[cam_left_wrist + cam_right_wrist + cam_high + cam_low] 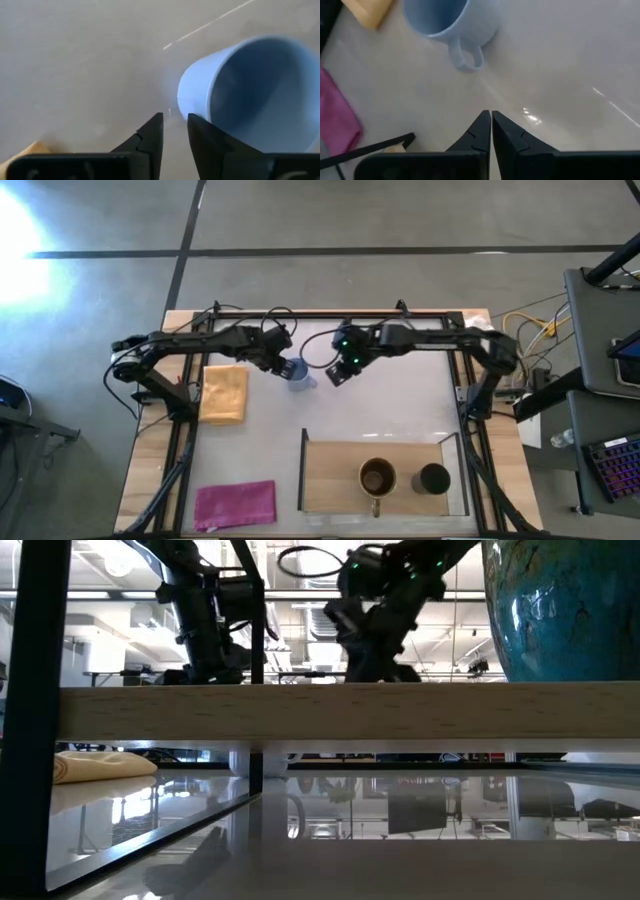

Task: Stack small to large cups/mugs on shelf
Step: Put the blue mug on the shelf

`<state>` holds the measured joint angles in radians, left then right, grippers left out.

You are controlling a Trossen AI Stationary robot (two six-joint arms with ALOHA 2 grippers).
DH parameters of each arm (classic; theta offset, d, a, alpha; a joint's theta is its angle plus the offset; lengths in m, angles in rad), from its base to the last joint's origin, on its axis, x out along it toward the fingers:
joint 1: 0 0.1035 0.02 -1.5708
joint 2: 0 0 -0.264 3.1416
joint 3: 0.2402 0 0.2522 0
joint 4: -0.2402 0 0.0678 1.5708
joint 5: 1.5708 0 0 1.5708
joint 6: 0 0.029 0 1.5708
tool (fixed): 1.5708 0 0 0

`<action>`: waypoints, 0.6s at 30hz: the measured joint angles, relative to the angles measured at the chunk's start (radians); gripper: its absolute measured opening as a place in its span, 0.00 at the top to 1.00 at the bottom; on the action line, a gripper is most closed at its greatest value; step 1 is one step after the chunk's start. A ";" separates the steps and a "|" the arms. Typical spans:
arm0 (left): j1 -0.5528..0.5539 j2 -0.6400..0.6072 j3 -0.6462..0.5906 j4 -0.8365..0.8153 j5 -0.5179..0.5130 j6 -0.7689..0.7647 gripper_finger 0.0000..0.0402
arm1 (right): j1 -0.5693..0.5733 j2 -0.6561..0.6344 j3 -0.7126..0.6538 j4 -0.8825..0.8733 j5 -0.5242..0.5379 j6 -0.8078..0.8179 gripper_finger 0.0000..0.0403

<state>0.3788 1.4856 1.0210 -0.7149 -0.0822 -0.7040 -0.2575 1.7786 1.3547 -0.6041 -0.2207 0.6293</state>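
**Two mugs shelved, the blue one still out on the table**

Start at the near edge: the shelf (pixel 330 480) already carries two of your cups, the brown mug (pixel 377 477) with its handle toward you and the black cup (pixel 434 478) just beside it on the right. They stand side by side, not nested, so I would judge the stacking itself as barely begun. Also on the near side lies one pink cloth (pixel 236 504), apart from the shelf.

Farther back on the left is one yellow cloth (pixel 224 393). Beyond it, mid-table, the light blue mug (pixel 299 374) is still off the shelf. Your left gripper (pixel 175 131) sits right against its side with the fingers narrowly parted and nothing between them; it has no hold yet. Your right gripper (pixel 490 126) hangs close by on the mug's other side, fingers pressed together on nothing.

Count: three cups in sight, one shelf, two cloths. The light blue mug and the black cup look smaller than the brown mug.
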 joint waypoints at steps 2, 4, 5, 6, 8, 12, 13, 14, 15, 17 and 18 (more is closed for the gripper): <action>0.007 0.003 0.000 0.036 -0.002 0.002 0.83 | 0.007 0.030 0.015 0.007 0.000 -0.013 0.98; 0.014 0.004 0.000 0.073 -0.002 0.003 0.83 | 0.011 0.051 0.028 0.017 0.001 -0.022 0.98; 0.018 0.004 0.000 0.092 -0.002 0.003 0.83 | 0.012 0.058 0.035 0.023 0.001 -0.026 0.98; 0.022 0.004 -0.001 0.112 -0.002 0.003 0.83 | 0.013 0.065 0.043 0.024 0.001 -0.028 0.98; 0.031 0.004 -0.005 0.141 -0.002 0.006 0.83 | 0.013 0.072 0.056 0.024 0.002 -0.030 0.98; 0.050 0.005 -0.017 0.166 -0.001 0.016 0.83 | 0.013 0.077 0.075 0.027 0.003 -0.032 0.98; 0.054 0.013 -0.018 0.166 -0.001 0.028 0.83 | 0.013 0.076 0.079 0.028 0.003 -0.032 0.98; 0.056 0.022 -0.018 0.169 -0.001 0.034 0.83 | 0.013 0.076 0.083 0.028 0.003 -0.032 0.98; 0.061 0.031 -0.018 0.169 0.003 0.040 0.83 | 0.013 0.076 0.087 0.028 0.003 -0.032 0.98; 0.066 0.054 -0.019 0.167 0.006 0.061 0.83 | 0.013 0.076 0.095 0.026 0.003 -0.035 0.98; 0.068 0.065 -0.017 0.166 0.008 0.067 0.83 | 0.014 0.075 0.098 0.026 0.003 -0.036 0.98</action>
<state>0.4468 1.5502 1.0039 -0.5485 -0.0743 -0.6369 -0.2436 1.8538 1.4524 -0.5778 -0.2176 0.5938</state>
